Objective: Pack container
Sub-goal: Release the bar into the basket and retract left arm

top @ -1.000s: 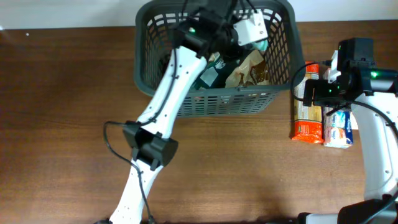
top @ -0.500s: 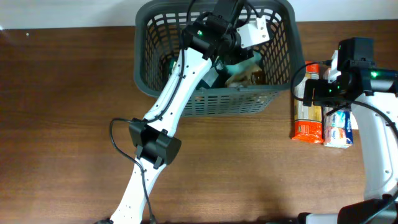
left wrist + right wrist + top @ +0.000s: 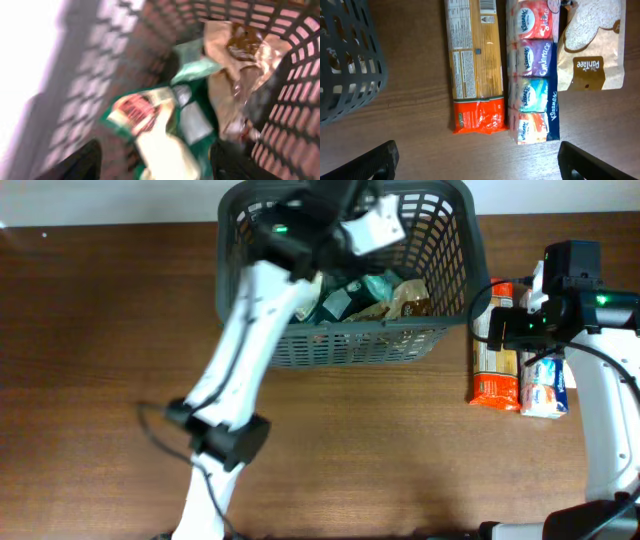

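surface: brown wood table (image 3: 100, 380) | container (image 3: 350, 345) at far edge | left tool (image 3: 157, 156) parted | right tool (image 3: 480, 157) wide, empty

the table (image 3: 100, 380) is of dark brown wood with a fine grain, and its far edge meets a pale ground. the container (image 3: 350, 350) stands on it at the far edge, about the middle, seen from the overhead camera. to the right of the container, a little apart from it, a long pasta packet (image 3: 493, 370) lies flat with its orange-red end towards the near side. a tissue pack (image 3: 545, 390) of several small colourful packets lies along it, touching its side. in the right wrist view the pasta packet (image 3: 474, 65) and the tissue pack (image 3: 534, 70) show clearly, and a brown bag (image 3: 592, 50) lies just beside the tissue pack, on its other side.
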